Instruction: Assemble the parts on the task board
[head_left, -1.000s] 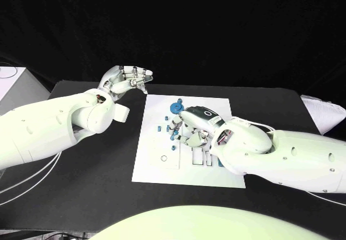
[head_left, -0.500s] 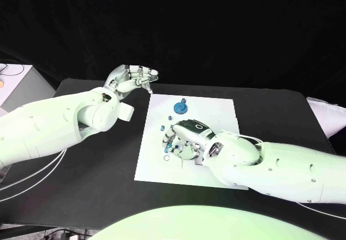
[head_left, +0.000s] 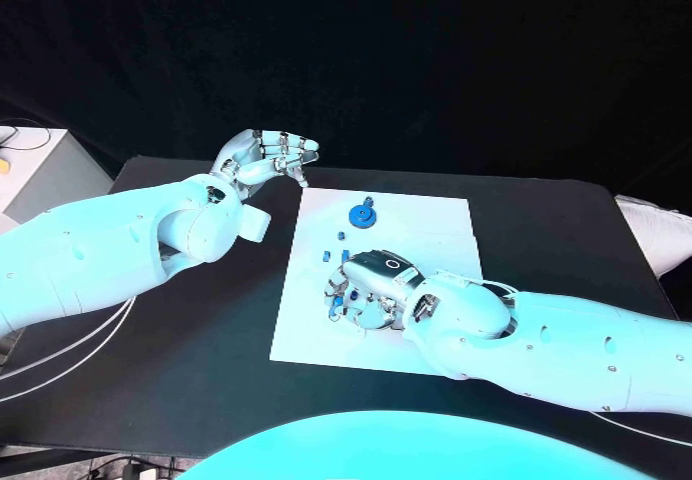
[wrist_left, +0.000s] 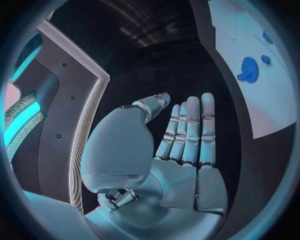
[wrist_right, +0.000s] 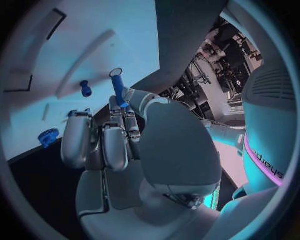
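Blue peg (wrist_right: 117, 87) in right hand (wrist_right: 119, 135), long axis along the fingers.

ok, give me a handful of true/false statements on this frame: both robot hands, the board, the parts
1. The right robot hand holds a long blue peg. True.
2. The left robot hand is pressing on the task board. False: it is held off the board's far left corner, fingers together, holding nothing.
3. A round blue gear-like part lies near the board's far edge. True.
4. The right robot hand is off the board, over bare black table. False: it is over the board's middle, among the small blue parts.
5. The left robot hand grips the gear-like part. False: that part lies on the board, apart from that hand.
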